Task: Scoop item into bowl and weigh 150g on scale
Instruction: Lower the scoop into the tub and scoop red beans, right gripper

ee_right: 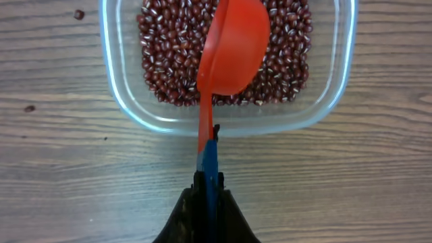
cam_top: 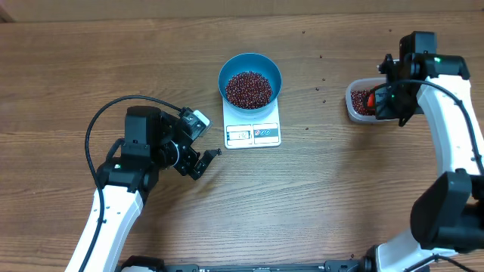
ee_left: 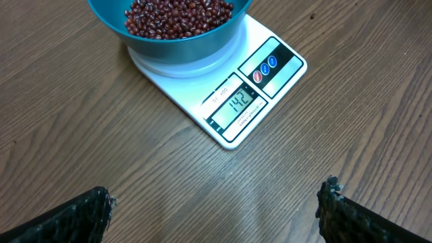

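Beans [cam_top: 249, 88]: heaped in blue bowl [ee_left: 182, 47] atop scale [ee_left: 270, 64]; more in clear tub [ee_right: 121, 101].
Display [ee_left: 236, 103]: seemingly just short of target.
Spoon [ee_right: 236, 47]: over tub, handle pinched by right gripper [ee_right: 207, 185].
Next scoop: small, tipped slowly.
Left gripper [ee_left: 216, 192]: spread wide, empty.

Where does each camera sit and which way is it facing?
Overhead: above the table, looking straight down; left arm, right arm, bowl on scale, tub.
Left wrist: on left arm, tilted toward scale and bowl; open jaws at bottom corners.
Right wrist: on right arm, looking into tub; shut jaws hold scoop.
Shared: overhead, left wrist both show bowl, scale.
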Robot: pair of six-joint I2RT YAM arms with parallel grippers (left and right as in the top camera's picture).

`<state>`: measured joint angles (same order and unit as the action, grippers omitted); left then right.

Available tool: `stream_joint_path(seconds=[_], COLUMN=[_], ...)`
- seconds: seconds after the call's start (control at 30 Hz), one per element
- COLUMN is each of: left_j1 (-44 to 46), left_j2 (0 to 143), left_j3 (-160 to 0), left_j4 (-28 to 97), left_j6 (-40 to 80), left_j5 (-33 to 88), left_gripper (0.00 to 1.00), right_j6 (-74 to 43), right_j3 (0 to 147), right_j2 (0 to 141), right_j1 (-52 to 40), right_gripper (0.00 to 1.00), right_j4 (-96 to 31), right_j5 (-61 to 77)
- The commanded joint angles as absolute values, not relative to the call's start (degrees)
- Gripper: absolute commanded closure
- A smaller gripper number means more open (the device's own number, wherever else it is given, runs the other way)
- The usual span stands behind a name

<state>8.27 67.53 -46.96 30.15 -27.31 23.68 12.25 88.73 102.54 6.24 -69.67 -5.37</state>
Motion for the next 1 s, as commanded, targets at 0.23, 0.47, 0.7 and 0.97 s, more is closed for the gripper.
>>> stream_joint_path(seconds=[0.23, 0.47, 0.7, 0.97], left_j1=[8.3, 8.3, 8.3, 8.3], left_j2=[67.5, 67.5, 67.5, 67.5], left_j3=[-47.0, -47.0, -47.0, -47.0], left_j4=[30.0, 30.0, 30.0, 30.0], left_j6=[-26.8, -26.8, -26.8, -26.8], left_j5=[23.5, 23.5, 23.5, 23.5], left_gripper=[0.0, 0.0, 0.01, 0.0], right_j6=[17.0, 16.5, 16.3, 18.7], right_j3=[90.0, 90.0, 90.0, 90.0], right_j2=[106.5, 106.5, 106.5, 106.5], right_j1=[6.1, 6.5, 13.7, 24.2], right_gripper=[0.96, 0.96, 0.96, 0.96], right_j4=[-68.2, -69.6, -69.7, -72.4], right_j5=[6.9, 11.2, 21.8, 34.4])
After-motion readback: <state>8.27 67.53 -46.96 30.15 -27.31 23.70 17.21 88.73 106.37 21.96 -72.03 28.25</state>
